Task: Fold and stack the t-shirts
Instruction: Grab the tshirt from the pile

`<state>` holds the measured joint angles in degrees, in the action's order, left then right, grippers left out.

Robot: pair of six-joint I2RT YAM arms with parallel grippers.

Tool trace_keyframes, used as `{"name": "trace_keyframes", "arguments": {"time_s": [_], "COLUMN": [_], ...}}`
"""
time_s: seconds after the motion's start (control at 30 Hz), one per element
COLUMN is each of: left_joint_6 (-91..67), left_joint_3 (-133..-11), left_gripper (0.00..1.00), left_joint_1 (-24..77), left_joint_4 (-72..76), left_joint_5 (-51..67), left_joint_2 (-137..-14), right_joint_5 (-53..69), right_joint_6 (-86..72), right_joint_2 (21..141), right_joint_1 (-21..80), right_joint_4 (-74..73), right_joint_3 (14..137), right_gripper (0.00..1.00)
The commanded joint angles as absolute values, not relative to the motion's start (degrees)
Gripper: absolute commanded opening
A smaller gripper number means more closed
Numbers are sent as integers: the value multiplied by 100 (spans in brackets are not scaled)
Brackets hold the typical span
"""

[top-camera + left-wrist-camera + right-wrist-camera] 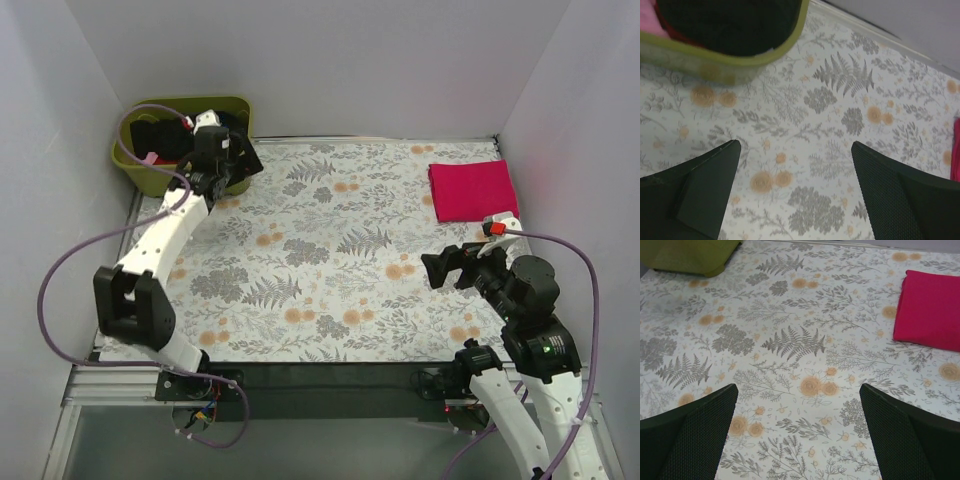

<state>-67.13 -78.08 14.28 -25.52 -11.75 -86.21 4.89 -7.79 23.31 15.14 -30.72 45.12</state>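
A magenta-pink t-shirt (472, 190) lies folded flat at the far right of the table; it also shows in the right wrist view (930, 310) and as a sliver in the left wrist view (955, 150). A black t-shirt (160, 138) fills the olive-green tub (140, 172) at the far left, with a bit of pale pink (652, 22) and dark red (682, 41) beside it in the left wrist view. My left gripper (232, 165) is open and empty, just right of the tub. My right gripper (462, 265) is open and empty over the cloth, near the right side.
The grey-and-orange floral table cloth (330, 250) covers the table. White walls stand close on the left, back and right. The tub's rim (760, 55) lies just beyond my left fingers.
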Motion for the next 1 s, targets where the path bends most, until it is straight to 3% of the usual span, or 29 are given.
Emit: {"name": "trace_keyframes", "arguments": {"time_s": [0.0,0.13,0.3,0.7,0.93,0.97], "left_joint_6": [-6469,-6320,-6075,-6100,-5907,-5889], "left_joint_3": [-8822,-9780,-10685,-11145,-11171,-11162], "left_gripper": [85,81,66,61,33,17], "left_joint_1": [1020,748,492,483,440,431], "left_joint_4": [-1855,-1758,-1600,-1204,-1064,-1046], "left_joint_5": [-1002,-949,-862,-369,-668,-677], "left_joint_2": [-9575,-10535,-11310,-12427,-12568,-12568], "right_joint_5": [1063,1195,1327,1371,1397,1406], "right_joint_6": [-888,-896,-941,-897,-835,-826], "right_joint_2": [2224,2232,2311,2470,2549,2558], "right_joint_1": [1556,1556,1564,1556,1564,1564], "right_joint_4": [-2795,-2795,-2786,-2891,-2944,-2953], "right_joint_3": [4430,4324,4201,4201,4175,4166], "right_gripper": [98,98,98,98,98,98]}}
